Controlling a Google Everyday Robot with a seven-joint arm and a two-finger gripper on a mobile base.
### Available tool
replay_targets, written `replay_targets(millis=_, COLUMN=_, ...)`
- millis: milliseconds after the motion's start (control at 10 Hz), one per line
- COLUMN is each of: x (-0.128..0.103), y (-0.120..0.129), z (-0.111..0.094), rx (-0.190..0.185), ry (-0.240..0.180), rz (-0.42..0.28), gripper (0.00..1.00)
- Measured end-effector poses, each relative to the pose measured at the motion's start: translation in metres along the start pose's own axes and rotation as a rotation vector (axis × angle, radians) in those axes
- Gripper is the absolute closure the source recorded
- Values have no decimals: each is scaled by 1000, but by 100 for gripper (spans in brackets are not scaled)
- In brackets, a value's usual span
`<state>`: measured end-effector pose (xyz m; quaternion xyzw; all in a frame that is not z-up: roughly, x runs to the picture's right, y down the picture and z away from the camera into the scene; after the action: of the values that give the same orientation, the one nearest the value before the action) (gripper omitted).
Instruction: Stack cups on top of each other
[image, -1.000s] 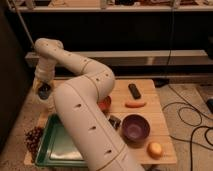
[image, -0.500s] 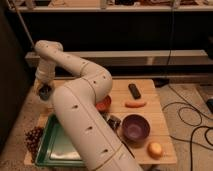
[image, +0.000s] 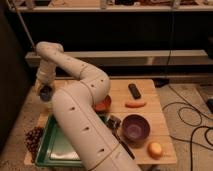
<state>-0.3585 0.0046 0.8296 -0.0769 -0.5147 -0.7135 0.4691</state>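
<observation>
My gripper (image: 45, 90) is at the far left back corner of the wooden table (image: 150, 117), at the end of the white arm that sweeps across the picture. A small dark grey cup (image: 46, 94) sits right at the gripper's tip, well above the table corner. I cannot tell whether the cup is held or standing. The white cup does not show; the arm may be hiding it.
An orange-red bowl (image: 104, 105) peeks out beside the arm. A purple bowl (image: 135, 128), a black oblong object (image: 134, 90), an orange carrot-like piece (image: 135, 104) and a yellow fruit (image: 155, 149) lie on the right. A green tray (image: 54, 146) and dark grapes (image: 33, 139) are front left.
</observation>
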Motion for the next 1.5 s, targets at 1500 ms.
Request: replay_targets(millis=1500, x=0, y=1, z=-2, rx=-6, ry=2, rz=3, gripper=67)
